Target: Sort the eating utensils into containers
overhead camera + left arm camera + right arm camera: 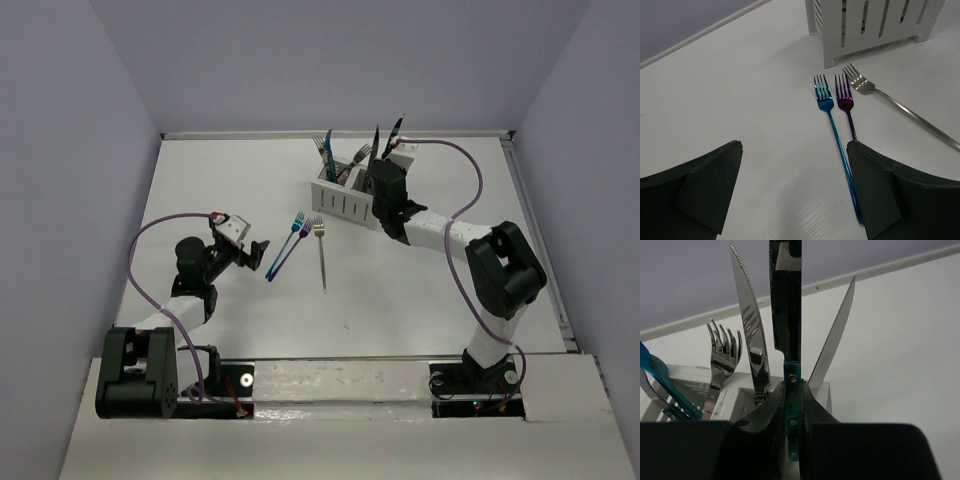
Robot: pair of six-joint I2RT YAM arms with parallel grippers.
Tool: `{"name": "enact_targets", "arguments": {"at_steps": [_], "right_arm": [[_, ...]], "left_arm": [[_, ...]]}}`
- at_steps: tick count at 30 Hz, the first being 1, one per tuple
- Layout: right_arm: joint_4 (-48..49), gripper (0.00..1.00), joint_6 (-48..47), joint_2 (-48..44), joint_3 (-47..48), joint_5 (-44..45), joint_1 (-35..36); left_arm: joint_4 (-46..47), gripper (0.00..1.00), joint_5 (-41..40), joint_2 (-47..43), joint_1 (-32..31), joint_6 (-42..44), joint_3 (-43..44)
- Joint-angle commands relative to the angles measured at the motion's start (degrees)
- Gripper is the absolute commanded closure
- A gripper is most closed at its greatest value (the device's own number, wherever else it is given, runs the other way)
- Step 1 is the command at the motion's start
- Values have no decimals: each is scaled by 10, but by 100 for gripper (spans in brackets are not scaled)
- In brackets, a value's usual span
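Found right claw (pixel 791 395) clenched on the teal handle (pixel 791 372) of a dark-bladed table knife (pixel 785 300), pinching low on the handle with the blade clear above the fingers. Placed it in the top view over the right-hand compartment of the white caddy (pixel 345 200). Cannot tell whether the butt is inside yet.

Read the long axis as close to upright, tip up and handle down. Noted a serrated silver knife (pixel 750 330) just left of it and a plain silver knife (pixel 835 335) leaning away to the right, both blades up. Saw fork tines (pixel 722 352) and a blue utensil (pixel 660 375) farther left, in the other compartment.

Found left claw (pixel 794 150) released, jaws wide, low over the counter (pixel 420 290). Logged a blue fork (pixel 826 100) and a purple fork (pixel 845 97) lying flat and close alongside, tines toward the caddy. Logged a silver fork (pixel 862 85) just beside them, tines near the caddy's foot, handle angling away from the pair.

Risks, as judgement only:
- Letting go with the butt above the rim could tip the knife out, being top-heavy and gripped at one narrow spot.
- Lowering off-line could strike the two standing blades and lever them over.
- Closing on the paired forks could catch both, or skid one aside, both lying flat and nearly touching.
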Motion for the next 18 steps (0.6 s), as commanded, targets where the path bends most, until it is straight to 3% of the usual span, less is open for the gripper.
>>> {"name": "enact_targets", "arguments": {"at_steps": [1, 3, 4, 5, 10, 15, 18], "right_arm": [[73, 100, -43, -4, -2, 36, 31], [76, 90, -71, 3, 2, 46, 42], [73, 75, -89, 5, 10, 58, 52], [69, 66, -95, 5, 12, 65, 53], [57, 37, -127, -28, 17, 144, 92], [12, 31, -99, -91, 5, 169, 105], [-48, 31, -50, -151, -3, 127, 127]], "left_arm": [[43, 1, 7, -8, 3, 1, 5], [44, 1, 7, -9, 3, 1, 5], [43, 1, 7, -8, 3, 1, 4], [44, 1, 6, -9, 3, 1, 4], [50, 1, 6, -15, 4, 1, -1], [49, 1, 5, -12, 4, 0, 0], [50, 1, 7, -15, 4, 1, -2]]}}
